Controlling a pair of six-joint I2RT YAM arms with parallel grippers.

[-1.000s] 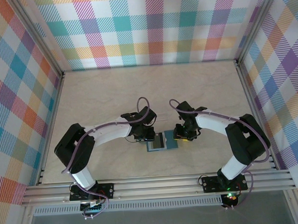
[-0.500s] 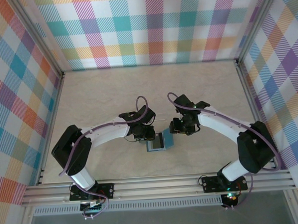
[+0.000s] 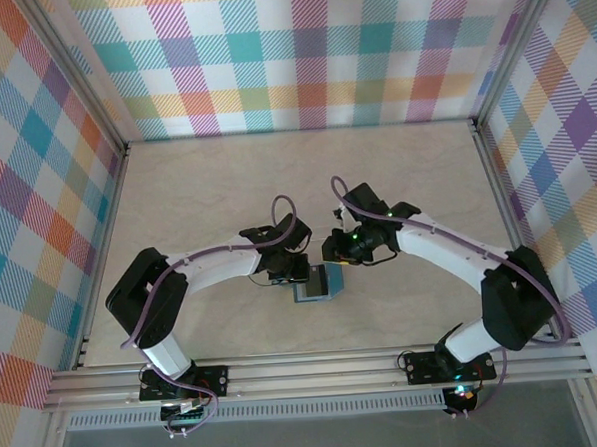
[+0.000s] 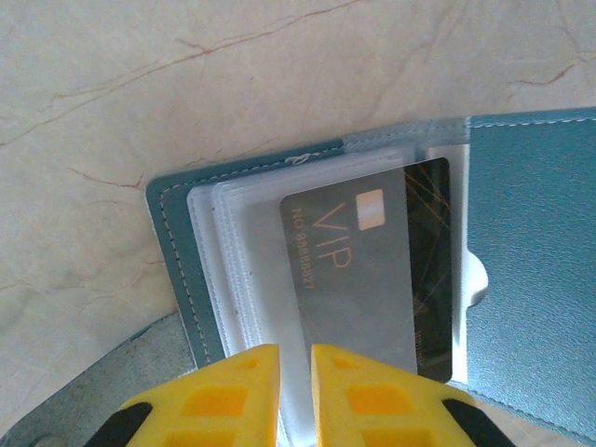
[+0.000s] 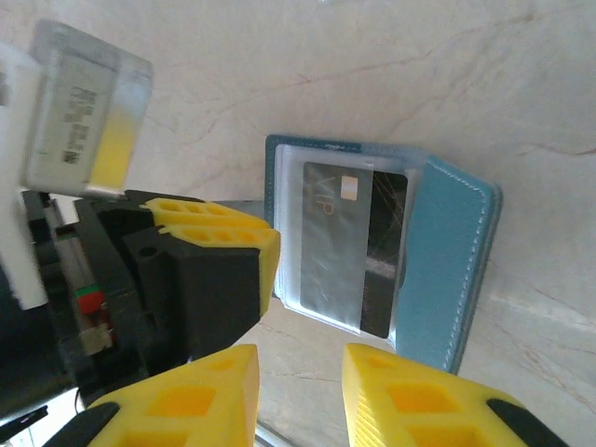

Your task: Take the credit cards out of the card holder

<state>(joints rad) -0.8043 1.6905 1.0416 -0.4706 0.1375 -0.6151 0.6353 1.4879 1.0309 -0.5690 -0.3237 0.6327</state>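
Note:
The teal card holder (image 3: pixel 315 285) lies open on the table between the two arms, its right flap (image 4: pixel 531 242) partly raised beside the pockets. A grey credit card (image 4: pixel 363 270) marked VIP, with a dark band, sits in a clear sleeve; it also shows in the right wrist view as the credit card (image 5: pixel 340 242) inside the card holder (image 5: pixel 442 261). My left gripper (image 4: pixel 295 358) is shut on the holder's left side, pinching the clear sleeves. My right gripper (image 5: pixel 300 358) hangs open above the table just short of the holder, with nothing between its fingers.
The left arm's yellow fingers (image 5: pixel 219 237) and black wrist with its pale camera block (image 5: pixel 84 112) stand close to the left of my right gripper. Plaid walls (image 3: pixel 300 53) close three sides. An aluminium rail (image 3: pixel 316 371) runs along the near edge.
My right gripper has drawn back from the holder's right side, up and to the left, and its jaws have narrowed. The holder's right flap has folded inward. The left gripper has stayed put.

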